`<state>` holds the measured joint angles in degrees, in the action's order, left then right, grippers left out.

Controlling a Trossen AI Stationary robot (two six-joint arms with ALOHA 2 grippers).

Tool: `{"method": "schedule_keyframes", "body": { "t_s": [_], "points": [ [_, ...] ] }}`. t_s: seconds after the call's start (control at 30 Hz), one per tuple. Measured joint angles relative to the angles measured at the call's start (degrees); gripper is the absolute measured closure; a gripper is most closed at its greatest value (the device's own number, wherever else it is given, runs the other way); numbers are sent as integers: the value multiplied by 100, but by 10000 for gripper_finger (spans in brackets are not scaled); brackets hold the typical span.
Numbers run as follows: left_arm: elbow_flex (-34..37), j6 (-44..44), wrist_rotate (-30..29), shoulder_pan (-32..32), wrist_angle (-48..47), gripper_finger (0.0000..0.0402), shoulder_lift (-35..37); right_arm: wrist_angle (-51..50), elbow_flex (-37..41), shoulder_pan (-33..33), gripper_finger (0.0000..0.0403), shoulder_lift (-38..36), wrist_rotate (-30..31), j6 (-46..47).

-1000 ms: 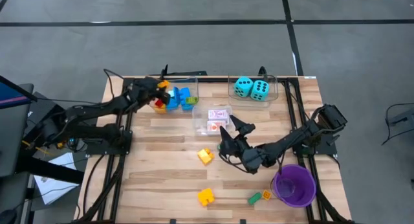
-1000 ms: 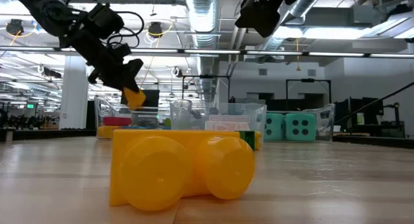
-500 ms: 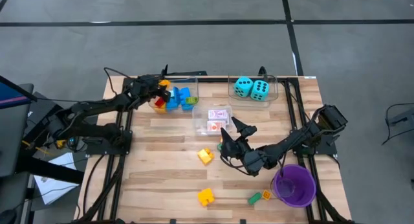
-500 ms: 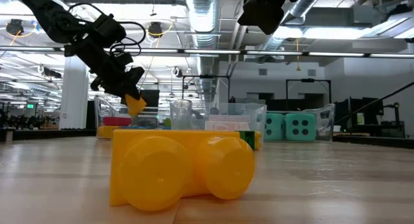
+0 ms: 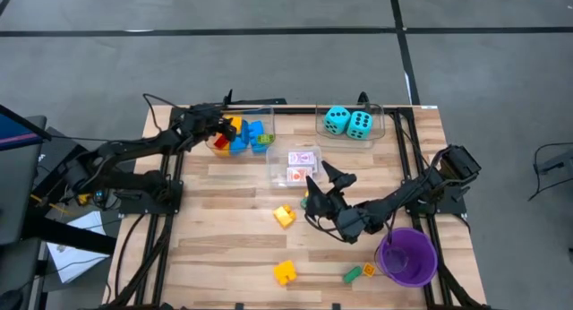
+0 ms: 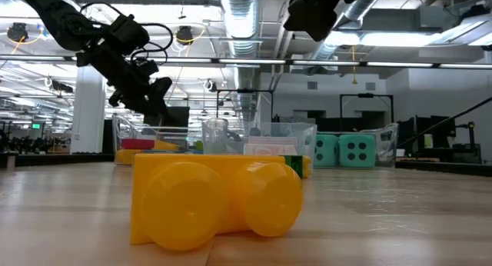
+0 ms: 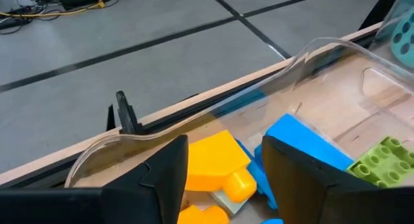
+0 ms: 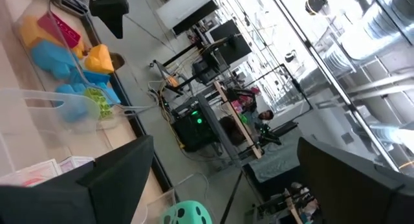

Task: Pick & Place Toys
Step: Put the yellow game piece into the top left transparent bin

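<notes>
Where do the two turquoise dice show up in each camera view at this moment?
High view: turquoise dice in the clear bin at the table's far edge, right of centre.
Low view: dice right of centre, behind the yellow brick.
Left wrist view: turquoise sliver at the edge, likely a die.
Right wrist view: rounded turquoise shape, probably a die.
Shared landmark: the bin holding the dice.

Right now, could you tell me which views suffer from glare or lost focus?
Low view: the near yellow brick fills the foreground, soft-edged; ceiling lights glare behind. Right wrist view: bright ceiling washes out, the right tool a dark blur. Left wrist view: the clear bin wall smears the table edge.
</notes>
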<state>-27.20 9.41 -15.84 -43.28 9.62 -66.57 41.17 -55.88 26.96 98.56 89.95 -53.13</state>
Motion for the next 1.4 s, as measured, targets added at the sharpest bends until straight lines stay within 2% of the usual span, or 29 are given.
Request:
{"method": "schedule_keyframes", "body": {
  "t_s": [0.13,0.33,0.6,0.8,0.87,1.03,1.13,1.3,1.4],
  "points": [
    [0,6,365,115,93,206,281,143,2,0,29,0,9,174],
    [0,4,1066,497,262,210,1184,684,2,84,29,2,9,301],
    [-2,-4,1174,1178,692,208,2360,1713,2,430,29,2,9,325],
    [-2,-113,1174,1516,1434,214,2594,2107,2,714,29,2,-30,485],
    [-2,-278,1174,1569,1713,216,2572,1960,2,814,29,2,-373,777],
    [-7,-600,1169,1610,2419,219,2310,980,-29,974,29,2,-2649,2505],
    [-9,-733,1165,1604,2812,220,2103,-452,-349,848,29,2,-3806,3840],
    [-7,-765,1164,1604,3416,220,1765,-4112,-1184,478,29,18,-4995,6334],
    [-7,-767,1163,1604,3697,220,1606,-5116,-1298,307,29,101,-5456,7147]
  ]
}}
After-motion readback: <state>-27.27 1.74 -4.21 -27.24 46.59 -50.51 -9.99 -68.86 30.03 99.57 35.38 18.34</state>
